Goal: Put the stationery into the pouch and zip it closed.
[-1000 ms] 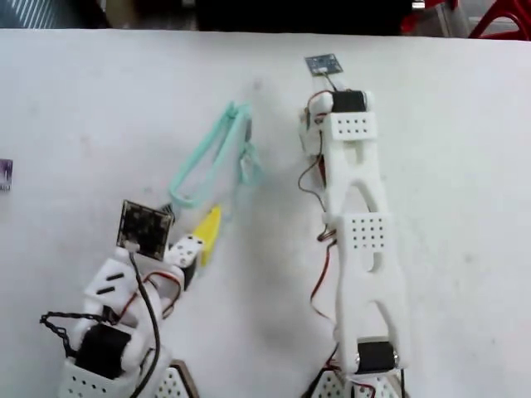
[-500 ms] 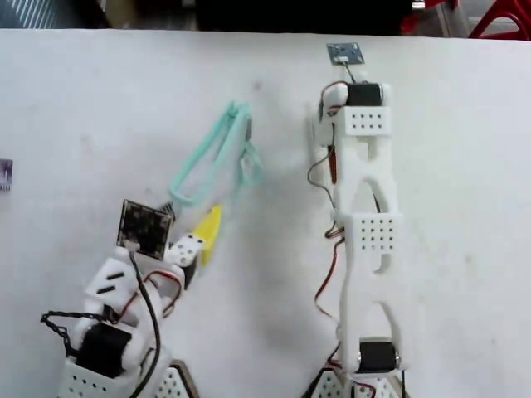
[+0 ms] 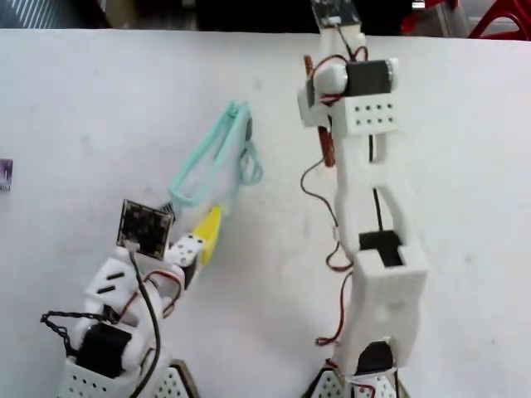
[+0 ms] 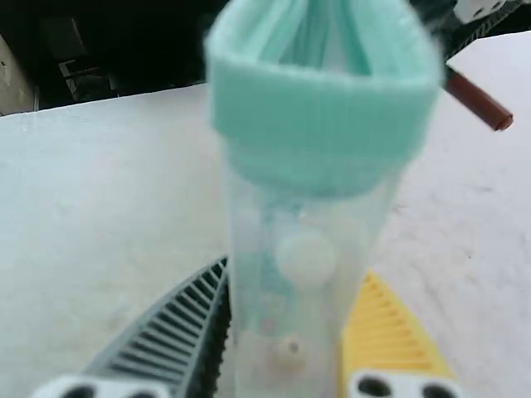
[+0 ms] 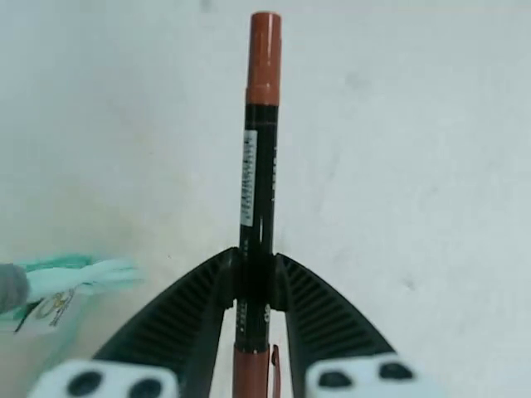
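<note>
A clear pouch (image 3: 214, 162) with mint-green trim lies on the white table (image 3: 99, 99), its mouth facing the far edge. My left gripper (image 3: 205, 235), with one yellow finger, is shut on the pouch's near end (image 4: 286, 274). The pouch's mint rim (image 4: 323, 99) stands up just beyond those fingers. My right gripper (image 5: 255, 267) is shut on a brown-capped marker with a black body (image 5: 259, 157). In the high view the marker (image 3: 327, 145) hangs beside the right arm's wrist, right of the pouch and above the table. Its brown tip (image 4: 477, 101) also shows past the pouch.
The right arm (image 3: 373, 207) stretches from the near edge up the table's middle right. A small purple item (image 3: 5, 174) lies at the far left edge. Bare table lies on both sides of the pouch. Dark room and red chair legs (image 3: 498, 21) lie beyond the far edge.
The right arm has lifted and swung its wrist toward the far edge, raising the marker off the table. The left arm and the pouch have stayed put.
</note>
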Robot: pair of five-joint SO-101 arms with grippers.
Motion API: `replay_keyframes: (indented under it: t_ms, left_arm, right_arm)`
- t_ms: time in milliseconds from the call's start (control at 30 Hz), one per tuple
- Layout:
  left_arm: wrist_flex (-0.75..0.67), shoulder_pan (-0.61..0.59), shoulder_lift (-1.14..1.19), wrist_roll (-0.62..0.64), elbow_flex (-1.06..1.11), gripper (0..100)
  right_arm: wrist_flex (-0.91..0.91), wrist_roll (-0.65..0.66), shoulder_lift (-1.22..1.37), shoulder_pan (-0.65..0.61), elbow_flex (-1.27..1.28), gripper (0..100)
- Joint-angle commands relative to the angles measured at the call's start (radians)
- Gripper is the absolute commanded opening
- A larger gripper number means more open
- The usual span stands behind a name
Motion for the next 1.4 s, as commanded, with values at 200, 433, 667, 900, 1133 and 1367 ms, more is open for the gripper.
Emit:
replay_keyframes:
  t_ms: [200,433,667,900,1133,1367]
  left_arm:
    - [-0.028,0.012,0.010,-0.009,0.002,19]
    - [-0.028,0.012,0.010,-0.009,0.002,19]
    - [-0.028,0.012,0.010,-0.009,0.002,19]
    - [-0.028,0.012,0.010,-0.009,0.003,19]
    - [-0.028,0.015,0.010,-0.009,0.003,19]
    - [-0.028,0.018,0.010,-0.009,0.003,19]
  right_arm:
    - [0.025,0.084,-0.415,-0.018,0.155,1.6]
    - [-0.016,0.091,-0.754,-0.119,0.465,1.7]
    - [-0.209,0.091,-1.078,-0.182,0.732,1.7]
    - [-0.453,0.094,-1.391,-0.217,1.140,1.7]
    - [-0.684,0.212,-1.667,-0.234,1.499,1.7]
    - [-0.897,0.212,-1.817,-0.315,1.705,1.7]
